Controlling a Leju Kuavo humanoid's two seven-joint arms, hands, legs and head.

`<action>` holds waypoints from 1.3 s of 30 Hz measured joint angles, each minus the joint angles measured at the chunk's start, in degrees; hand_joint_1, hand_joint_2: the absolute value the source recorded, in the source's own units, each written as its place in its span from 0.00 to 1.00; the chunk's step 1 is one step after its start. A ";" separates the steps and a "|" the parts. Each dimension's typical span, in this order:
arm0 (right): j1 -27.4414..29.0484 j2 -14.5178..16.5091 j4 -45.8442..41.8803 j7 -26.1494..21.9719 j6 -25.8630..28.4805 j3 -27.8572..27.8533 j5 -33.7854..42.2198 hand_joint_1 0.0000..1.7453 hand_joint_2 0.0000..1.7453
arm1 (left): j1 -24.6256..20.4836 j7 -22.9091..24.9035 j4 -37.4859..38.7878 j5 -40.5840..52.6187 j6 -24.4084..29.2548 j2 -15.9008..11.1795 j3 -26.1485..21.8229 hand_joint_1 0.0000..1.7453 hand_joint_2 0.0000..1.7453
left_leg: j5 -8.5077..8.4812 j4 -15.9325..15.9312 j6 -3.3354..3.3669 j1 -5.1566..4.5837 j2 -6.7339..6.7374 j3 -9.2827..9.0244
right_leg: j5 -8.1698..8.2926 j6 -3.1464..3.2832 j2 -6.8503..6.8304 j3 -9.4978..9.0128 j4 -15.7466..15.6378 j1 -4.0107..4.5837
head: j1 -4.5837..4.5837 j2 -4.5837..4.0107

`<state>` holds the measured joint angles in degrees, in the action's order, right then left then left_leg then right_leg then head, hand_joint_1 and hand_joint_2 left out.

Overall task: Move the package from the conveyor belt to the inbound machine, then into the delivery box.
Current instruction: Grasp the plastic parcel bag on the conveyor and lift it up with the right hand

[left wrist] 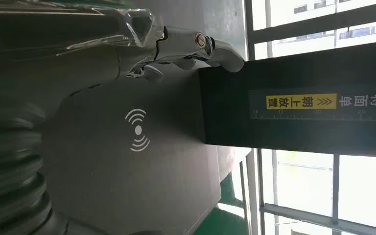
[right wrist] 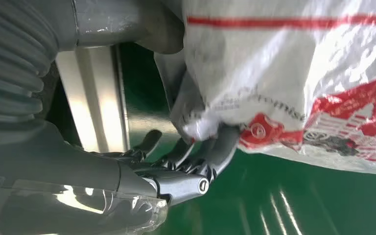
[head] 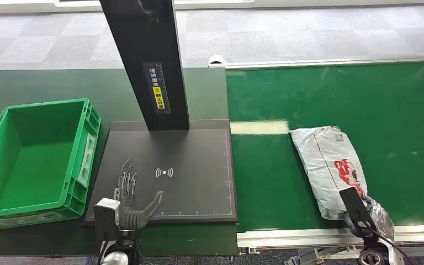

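White plastic package (head: 331, 168) with red printing, lying lengthwise on the green conveyor belt (head: 397, 121), near the belt's front edge and just right of the inbound machine. In the right wrist view, same package (right wrist: 293, 83) crinkled and close up, red stripe and red logo showing.

Right hand (head: 376, 216) at the package's near end, at the belt's front rail. In the right wrist view, thumb above the bag's corner and dark fingers (right wrist: 220, 147) curled beneath it, touching the plastic; corner apparently pinched, bag otherwise resting on the belt.

Inbound machine: flat black scanning plate (head: 199, 187) with a white wireless symbol (head: 164, 173), and a tall black post (head: 149, 61) bearing a yellow label (head: 158, 98), rising from the plate's far edge.

Left hand (head: 130, 201) over the plate's near left corner, fingers spread and extended toward the post, thumb out toward the symbol, holding nothing. In the left wrist view, silver fingers (left wrist: 196, 46) stretched above the plate, symbol (left wrist: 137, 130) beside them.

Green delivery box (head: 83, 160), open-topped, on the dark green table (head: 27, 91) just left of the plate.
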<state>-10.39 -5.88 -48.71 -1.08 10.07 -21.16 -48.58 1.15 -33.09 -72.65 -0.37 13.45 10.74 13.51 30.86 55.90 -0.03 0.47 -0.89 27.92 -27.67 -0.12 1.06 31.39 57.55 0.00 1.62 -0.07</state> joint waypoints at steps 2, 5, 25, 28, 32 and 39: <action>-0.60 -0.05 0.51 -0.21 0.12 0.39 0.03 1.00 1.00 | -0.14 0.05 -0.01 0.01 -0.01 0.01 0.00 0.00 1.00 | 0.00 0.00 0.00 0.00 0.00 0.00 | 0.00 0.00 0.00 0.00 0.00 0.00 | 0.01 0.00; -2.16 -0.15 1.92 -0.99 0.64 1.52 0.28 1.00 1.00 | -0.43 0.15 -0.08 0.03 -0.01 0.04 0.00 0.00 1.00 | 0.00 0.00 0.00 0.00 -0.01 0.00 | 0.01 0.00 0.00 0.01 0.00 0.00 | 0.01 0.00; 2.55 2.20 -19.54 -5.63 7.78 11.23 4.95 1.00 1.00 | 0.94 0.48 -2.44 1.83 -0.04 0.69 -0.44 0.00 1.00 | 0.00 -0.01 0.00 0.01 -0.02 0.07 | 0.00 0.00 -0.02 0.06 0.00 0.01 | 0.02 0.00; 3.67 2.46 -27.84 -5.94 8.76 14.20 6.04 1.00 1.00 | 1.01 0.50 -2.62 2.13 -0.18 0.84 -0.46 0.00 1.00 | 0.00 -0.01 0.00 0.01 -0.02 0.06 | 0.00 0.00 -0.02 0.05 0.01 0.02 | 0.02 0.00; 4.25 2.79 -35.86 -7.40 8.03 18.94 8.84 1.00 1.00 | 1.03 0.17 -2.62 2.32 -0.31 0.86 -0.45 0.00 1.00 | -0.01 -0.02 0.00 0.01 -0.01 0.06 | 0.01 0.00 0.00 0.02 0.01 0.02 | 0.01 0.00; -1.48 5.43 -37.63 -8.67 2.53 29.11 14.40 1.00 1.00 | 0.26 -0.63 -2.57 2.36 -0.34 0.99 -0.11 0.00 1.00 | -0.09 -0.02 -0.01 0.01 0.00 0.01 | 0.03 0.02 0.00 0.00 0.02 0.02 | 0.02 0.02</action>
<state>-11.87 -0.45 -86.34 -9.75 12.60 7.96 -34.18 1.42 -33.73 -75.22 1.99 13.11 11.73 13.39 30.77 55.89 -0.04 0.48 -0.89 27.93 -27.64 -0.09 1.06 31.39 57.57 0.02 1.63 -0.05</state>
